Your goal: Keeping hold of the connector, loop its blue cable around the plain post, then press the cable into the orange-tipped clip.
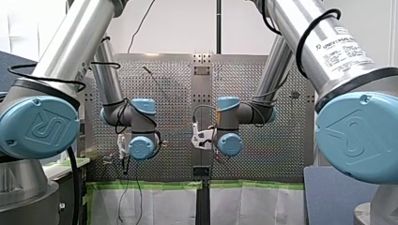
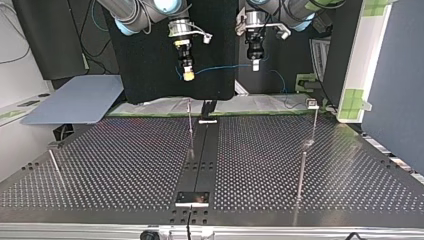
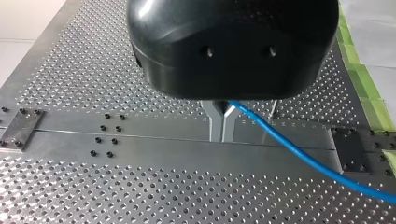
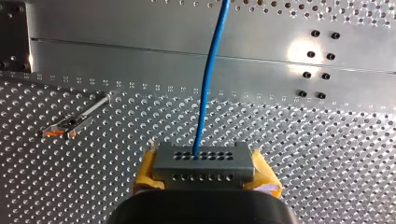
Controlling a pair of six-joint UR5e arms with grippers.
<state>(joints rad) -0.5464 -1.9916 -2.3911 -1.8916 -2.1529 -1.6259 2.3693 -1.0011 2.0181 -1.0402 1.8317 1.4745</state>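
connector (image 4: 204, 160) clamped in right hand (image 4: 205, 173), left hand (image 3: 222, 127) pinching blue cable (image 3: 299, 151), both pointing down

- A perforated metal table (image 2: 115, 170) is spanning the top view from 8 to 4 o'clock.
- A black panel (image 2: 140, 70) is standing behind it at 12 o'clock.
- A grey-blue board (image 2: 75, 100) is lying at 10 o'clock.
- A dark partition (image 2: 395, 75) is closing off 3 o'clock.
- A white wall (image 1: 173, 23) is showing at 12 o'clock in the front view.
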